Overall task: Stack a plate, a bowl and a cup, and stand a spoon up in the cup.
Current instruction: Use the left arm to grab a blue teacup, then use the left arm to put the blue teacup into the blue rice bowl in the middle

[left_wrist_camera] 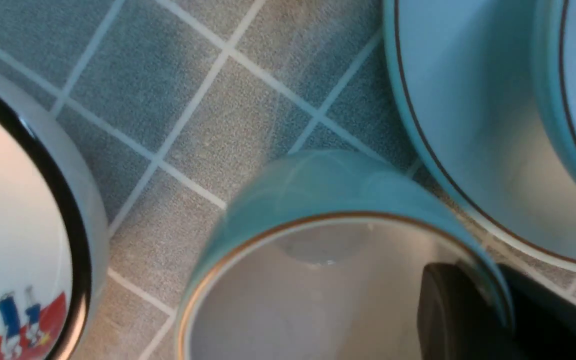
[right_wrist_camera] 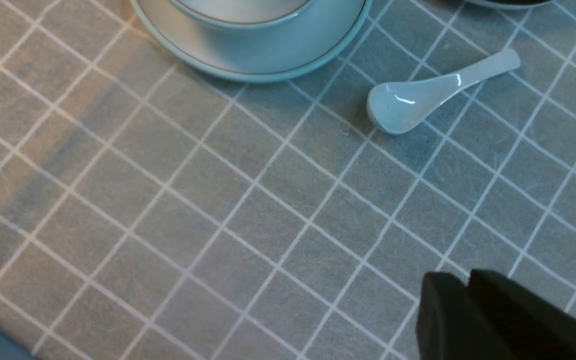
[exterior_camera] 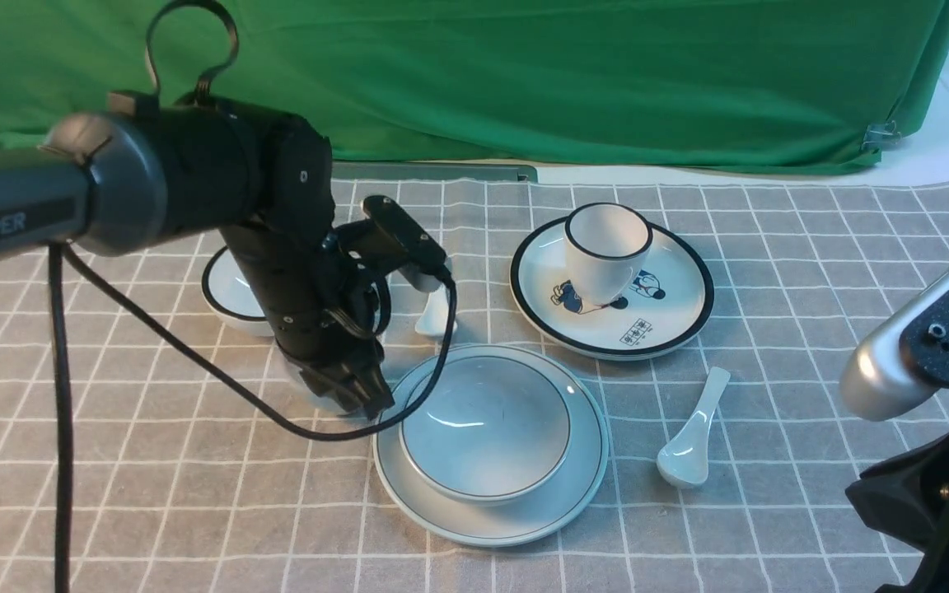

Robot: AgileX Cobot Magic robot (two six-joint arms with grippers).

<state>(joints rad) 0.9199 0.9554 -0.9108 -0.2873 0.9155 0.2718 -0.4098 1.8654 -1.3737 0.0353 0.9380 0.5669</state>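
Left gripper [left_wrist_camera: 485,292], left of centre in the front view: clenched on the cup's wall, one finger inside, one outside. Cup [left_wrist_camera: 333,185], pale, thin-rimmed: just beside the plate, largely hidden behind the gripper in the front view. Plate [exterior_camera: 495,525], pale: lower centre of the frame, on the checked cloth [exterior_camera: 153,494]. Bowl [exterior_camera: 487,424], pale, upright: on the plate. Black-rimmed bowl [exterior_camera: 236,290]: left of frame, behind the left arm, partly hidden. Small spoon [exterior_camera: 435,313]: upper centre, partly hidden. Black-rimmed plate [exterior_camera: 664,317], with cartoon figures: upper right of centre, bearing one black-rimmed cup [exterior_camera: 594,276]. Spoon [exterior_camera: 689,449], white: right of the plate, lying on the cloth. Right gripper [right_wrist_camera: 465,282], lower right of its wrist view: fingers together, empty.
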